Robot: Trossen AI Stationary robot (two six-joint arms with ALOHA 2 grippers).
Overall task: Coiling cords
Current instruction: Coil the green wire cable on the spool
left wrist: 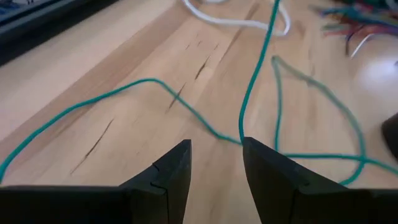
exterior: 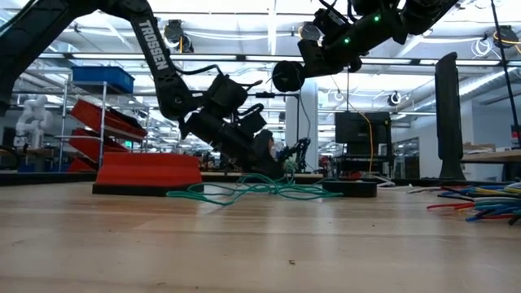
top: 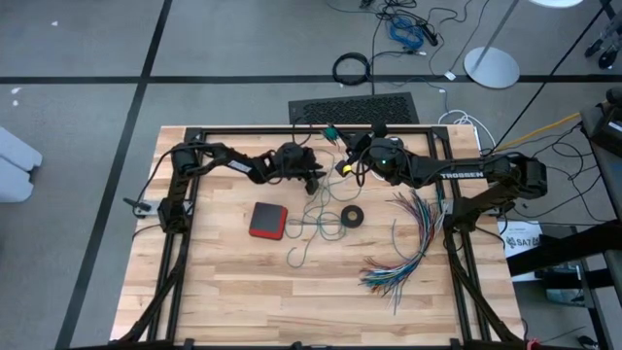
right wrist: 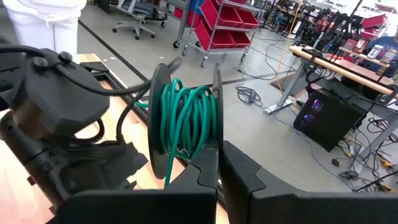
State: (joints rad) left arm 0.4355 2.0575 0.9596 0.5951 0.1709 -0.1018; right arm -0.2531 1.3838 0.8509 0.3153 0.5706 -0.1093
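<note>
Just ahead of the open left pincer (left wrist: 216, 163), the thin teal-green cord (left wrist: 249, 93) runs away lengthwise; the right pincer (right wrist: 219, 163) grips a black spool (right wrist: 185, 118) above.

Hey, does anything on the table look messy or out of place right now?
Yes. The teal-green cord sprawls in loose tangled loops beside the red box, only partly wound on the spool held by the right gripper. Multicoloured wires lie fanned out.

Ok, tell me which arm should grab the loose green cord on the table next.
Left. Its tool is open and low over the green cord on the table. The right tool is raised, shut on the spool.
</note>
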